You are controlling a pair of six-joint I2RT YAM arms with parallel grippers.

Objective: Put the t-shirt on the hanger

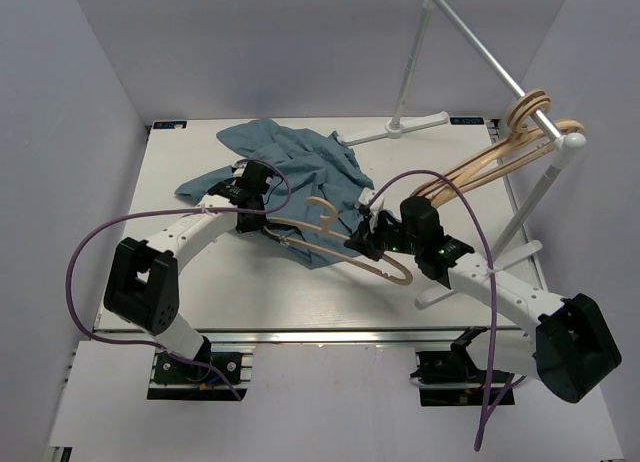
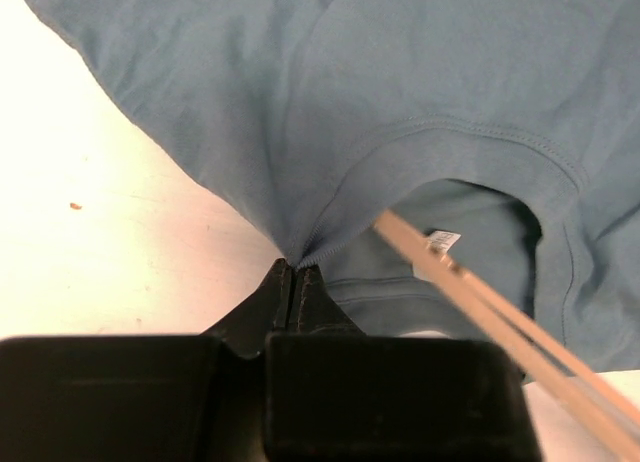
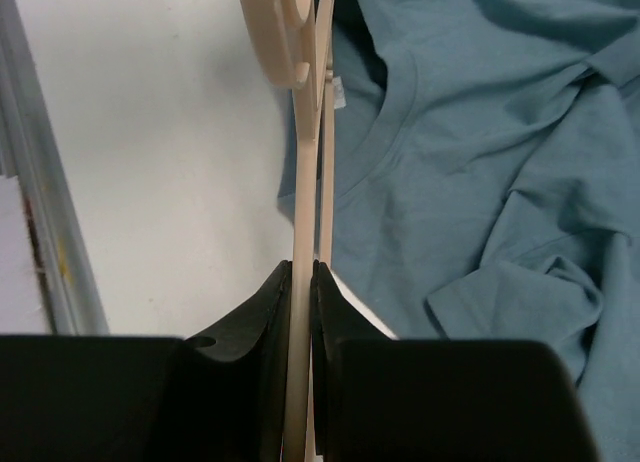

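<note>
Shows plain dusty teal-blue across the whole t-shirt [image 1: 300, 167], darker in the folds, with a small white neck label [image 2: 441, 242]. Pale tan wood, unpatterned, for the hanger [image 1: 390, 272], and a deeper, more golden tan for the spare hangers [image 1: 490, 167] on the white stand [image 1: 412, 62]. Matte black on the left end effector [image 2: 295, 272] and the right end effector [image 3: 303, 274]. White links with black joints along the arms [image 1: 195, 227], trailed by purple cables [image 1: 69, 272]. Off-white bench [image 1: 250, 297], edged in silver-grey; pale lavender-grey walls [image 1: 60, 102].
</note>
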